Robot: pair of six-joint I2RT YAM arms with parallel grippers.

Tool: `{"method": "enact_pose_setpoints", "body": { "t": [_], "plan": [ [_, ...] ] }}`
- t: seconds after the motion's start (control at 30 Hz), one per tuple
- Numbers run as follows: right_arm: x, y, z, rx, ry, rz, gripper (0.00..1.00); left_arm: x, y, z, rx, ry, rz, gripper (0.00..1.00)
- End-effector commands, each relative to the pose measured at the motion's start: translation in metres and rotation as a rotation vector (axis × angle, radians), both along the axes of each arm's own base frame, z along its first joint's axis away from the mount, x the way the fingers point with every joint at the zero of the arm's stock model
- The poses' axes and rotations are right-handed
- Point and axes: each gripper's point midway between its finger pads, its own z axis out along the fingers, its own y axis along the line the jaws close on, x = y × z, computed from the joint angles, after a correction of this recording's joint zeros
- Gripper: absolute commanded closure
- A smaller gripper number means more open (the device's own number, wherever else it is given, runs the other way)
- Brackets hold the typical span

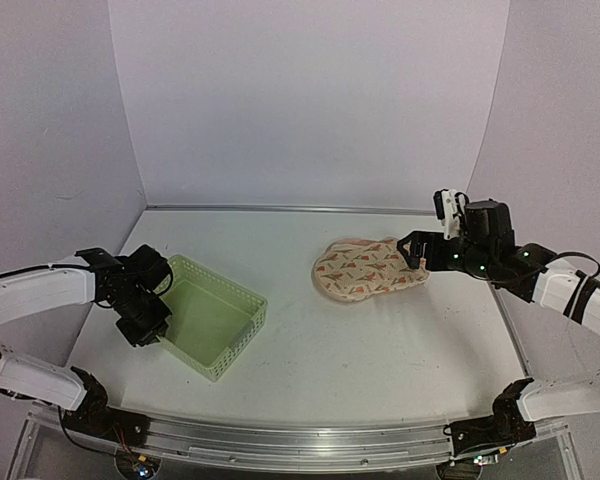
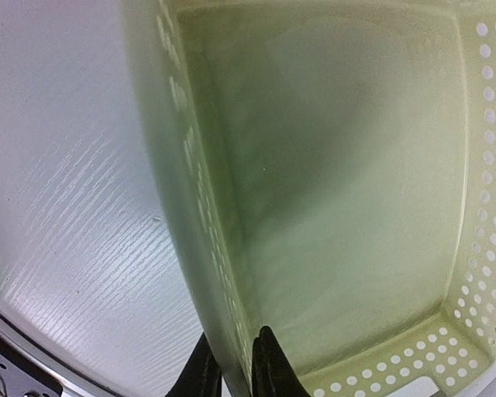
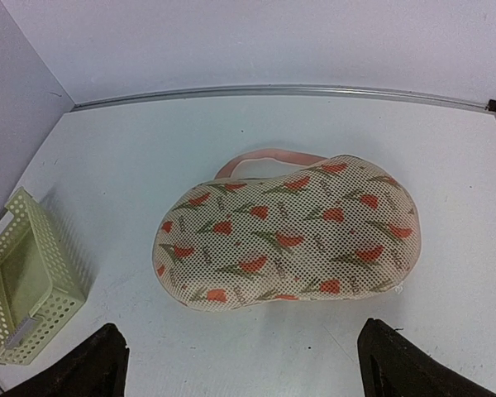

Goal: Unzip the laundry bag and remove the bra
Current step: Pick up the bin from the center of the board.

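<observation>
Laundry bag [image 3: 285,236], cream mesh, red-green motifs (pink edging), closed near worktop's [image 1: 310,350] right edge; right pincer [image 3: 240,331] released, left pincer [image 2: 235,335] grasping basket [image 2: 479,248].

Top cam sits high up behind the arm bases and looks forward and down, so you get the whole table [image 1: 380,340] plus the back wall [image 1: 310,100]. It's the wide shot.

Left wrist cam is crammed right up against the green basket [image 1: 230,283]. It looks steeply down into it, with the left gripper [image 2: 236,335] poking in at the bottom edge and a strip of tabletop on the left.

Right wrist cam hangs further off and tilts down toward the back wall. The laundry bag [image 3: 289,236] is dead centre and the right gripper [image 3: 240,331] shows at the bottom corners.

All three see the basket. Only the top and right wrist views share the bag.
</observation>
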Motion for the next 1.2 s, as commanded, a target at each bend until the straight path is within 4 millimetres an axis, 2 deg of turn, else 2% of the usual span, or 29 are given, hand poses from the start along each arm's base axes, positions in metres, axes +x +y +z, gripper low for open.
{"method": "enact_pose_setpoints", "body": {
  "t": [0.0, 0.1, 0.23, 0.47, 0.73, 0.97, 1.17],
  "plan": [
    [0.001, -0.002, 0.017, 0.012, -0.045, -0.012, 0.02, 0.025, -0.004, 0.019, 0.02, -0.075, -0.046, 0.88],
    [0.0, -0.002, 0.019, 0.014, -0.047, -0.011, 0.02, 0.035, -0.001, 0.022, 0.042, -0.087, -0.061, 0.9],
    [-0.001, -0.003, 0.024, 0.017, -0.056, -0.01, 0.02, 0.054, 0.002, 0.033, 0.082, -0.119, -0.113, 0.99],
    [-0.001, 0.0, 0.033, 0.024, -0.062, 0.004, 0.02, 0.083, 0.001, 0.049, 0.158, -0.166, -0.244, 1.0],
    [0.0, 0.0, 0.029, 0.026, -0.047, -0.003, 0.02, 0.13, -0.02, 0.074, 0.245, -0.245, -0.503, 1.0],
    [-0.001, 0.001, 0.025, 0.031, -0.031, -0.004, 0.02, 0.17, -0.045, 0.078, 0.278, -0.282, -0.652, 1.0],
    [-0.003, 0.003, 0.025, 0.038, -0.019, 0.008, 0.02, 0.197, -0.063, 0.084, 0.277, -0.311, -0.703, 1.0]
  ]
}}
